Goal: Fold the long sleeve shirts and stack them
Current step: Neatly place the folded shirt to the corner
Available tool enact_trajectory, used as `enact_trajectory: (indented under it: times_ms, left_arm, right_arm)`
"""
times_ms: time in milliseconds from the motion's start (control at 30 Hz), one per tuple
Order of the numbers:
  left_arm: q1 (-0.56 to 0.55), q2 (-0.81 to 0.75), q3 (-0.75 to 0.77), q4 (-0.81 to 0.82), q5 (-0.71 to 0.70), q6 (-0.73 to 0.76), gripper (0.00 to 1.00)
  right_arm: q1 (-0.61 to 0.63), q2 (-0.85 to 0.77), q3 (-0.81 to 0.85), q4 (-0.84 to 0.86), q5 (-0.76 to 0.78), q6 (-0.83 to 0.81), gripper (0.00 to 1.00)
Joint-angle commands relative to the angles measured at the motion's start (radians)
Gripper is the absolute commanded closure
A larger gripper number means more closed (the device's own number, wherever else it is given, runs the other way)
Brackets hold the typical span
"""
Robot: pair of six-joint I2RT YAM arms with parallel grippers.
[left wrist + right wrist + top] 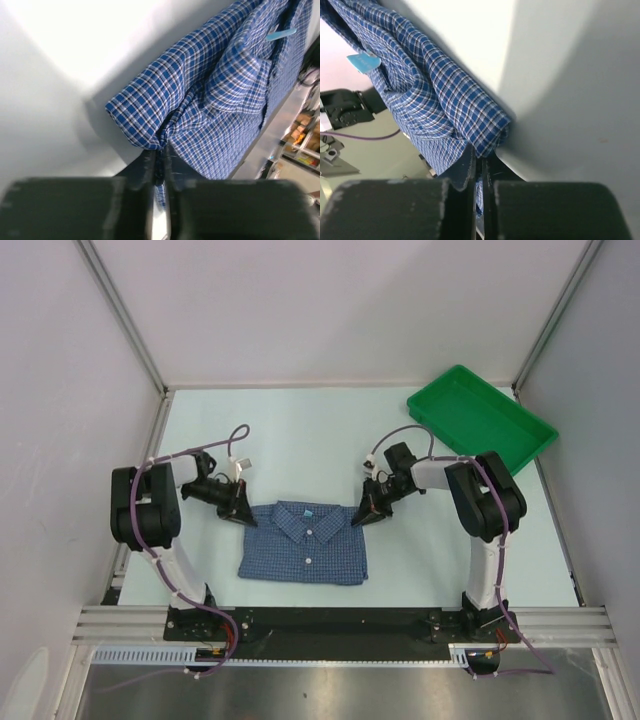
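Now the left pincer and right pincer clamp collar-end corners of the shirt, probably to slide it toward twelve o'clock.

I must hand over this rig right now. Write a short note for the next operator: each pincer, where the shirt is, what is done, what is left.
Left pincer: shut on the shirt at its far-left corner.
Right pincer: shut on the far-right corner.
Shirt: flat on the table between the arms, collar on the far side. The green tray is at the far right, apart from it.
Done: sleeves tucked in, the shirt is a neat rectangle.
Left: probably a slide toward the far edge, then stacking. Only one shirt is visible.
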Motion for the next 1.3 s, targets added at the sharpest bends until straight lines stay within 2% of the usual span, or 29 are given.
enact_trajectory:
  times_ms: [0,67,200,267,400,533,700,733,767,900,1000,1267]
  left_arm:
    - [-0.007,-0.031,0.011,0.08,0.035,-0.058,1.0]
    - [-0.005,-0.038,0.04,0.103,0.035,-0.105,1.0]
    - [-0.008,-0.007,0.192,0.187,0.016,-0.219,1.0]
    - [-0.01,0.044,0.261,0.228,-0.007,-0.249,1.0]
    - [-0.03,0.172,0.497,0.299,-0.054,-0.34,1.0]
    - [-0.088,0.313,0.671,0.389,-0.151,-0.383,1.0]
    - [-0.162,0.444,0.901,0.468,-0.276,-0.423,1.0]
    - [-0.171,0.459,0.921,0.497,-0.295,-0.421,1.0]
    - [-0.176,0.499,1.003,0.485,-0.319,-0.434,1.0]
    - [-0.185,0.548,1.1,0.584,-0.359,-0.455,1.0]
    - [-0.185,0.625,1.211,0.574,-0.366,-0.469,1.0]
    - [-0.188,0.663,1.237,0.607,-0.393,-0.478,1.0]
  right_arm:
    - [-0.037,0.015,0.086,0.01,0.103,-0.032,1.0]
    - [-0.06,0.014,0.158,-0.016,0.128,-0.064,1.0]
    - [-0.105,0.049,0.336,-0.043,0.197,-0.107,1.0]
    - [-0.117,0.095,0.444,-0.056,0.237,-0.124,1.0]
    - [-0.132,0.198,0.629,-0.051,0.313,-0.165,1.0]
    - [-0.16,0.311,0.81,0.005,0.448,-0.174,1.0]
    - [-0.186,0.478,1.077,0.072,0.496,-0.179,1.0]
    - [-0.186,0.495,1.103,0.082,0.507,-0.177,1.0]
    - [-0.186,0.52,1.12,0.099,0.517,-0.177,1.0]
    - [-0.191,0.543,1.134,0.231,0.585,-0.18,1.0]
    - [-0.189,0.583,1.177,0.263,0.643,-0.2,1.0]
    - [-0.195,0.678,1.318,0.317,0.697,-0.223,1.0]
